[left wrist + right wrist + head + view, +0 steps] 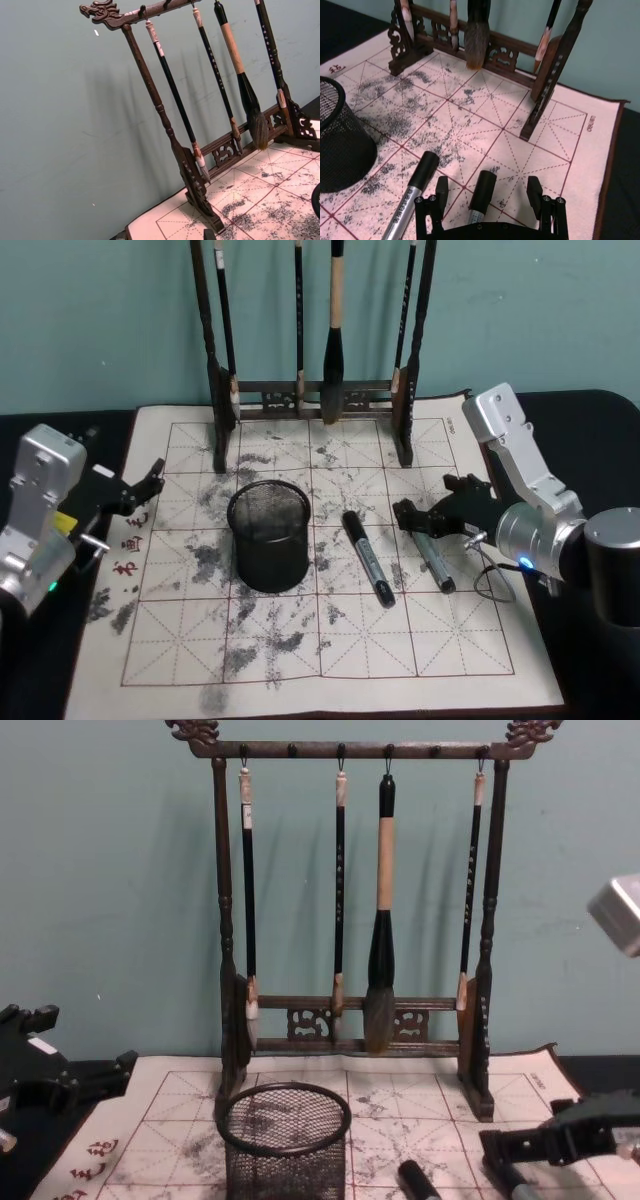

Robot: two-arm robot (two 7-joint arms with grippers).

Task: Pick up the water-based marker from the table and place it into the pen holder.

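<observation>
Two dark markers lie on the cream gridded mat (330, 660) of the table. One marker (368, 558) lies just right of the pen holder (268, 535), a black mesh cup. The other marker (433, 562) lies farther right, and its black cap end (483, 186) sits between the open fingers of my right gripper (412, 520), low over the mat. In the right wrist view, the first marker (415, 187) lies beside the right gripper (488, 189), outside the fingers. My left gripper (150, 480) rests open at the mat's left edge, away from both markers.
A tall dark wooden brush rack (315, 400) with several hanging brushes stands at the back of the mat, behind the pen holder (285, 1140). A thin looped cable (490, 580) lies by the right arm. Dark tabletop (580, 680) borders the mat.
</observation>
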